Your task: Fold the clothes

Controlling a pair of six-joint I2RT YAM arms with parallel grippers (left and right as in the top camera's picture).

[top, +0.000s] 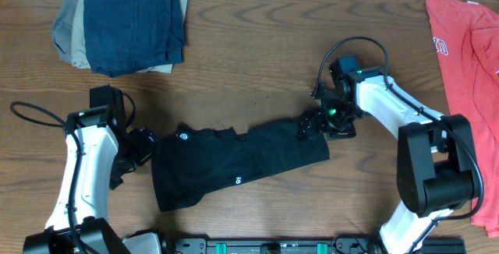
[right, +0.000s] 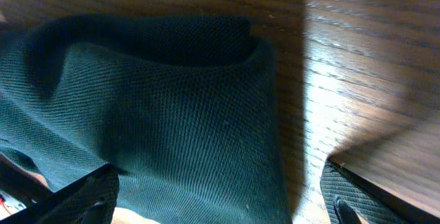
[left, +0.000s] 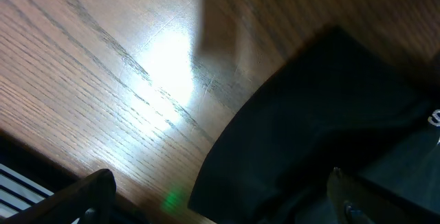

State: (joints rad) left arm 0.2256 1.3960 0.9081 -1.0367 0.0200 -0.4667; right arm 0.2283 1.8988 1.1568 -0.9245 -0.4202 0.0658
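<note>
The black T-shirt (top: 234,160) lies on the wooden table as a long folded band running from lower left to upper right, with small white round logo marks showing. My left gripper (top: 140,149) is at the shirt's left end. In the left wrist view its fingers (left: 220,176) are open, with the black fabric (left: 323,114) lying between them toward the right finger. My right gripper (top: 312,123) is at the shirt's upper right end. In the right wrist view its fingers (right: 220,172) are open and straddle a fold of the fabric (right: 172,114).
A stack of folded dark blue, tan and grey garments (top: 129,20) sits at the back left. A red T-shirt (top: 468,59) lies along the right edge. Bare wooden table (top: 257,59) lies between them, behind the black shirt.
</note>
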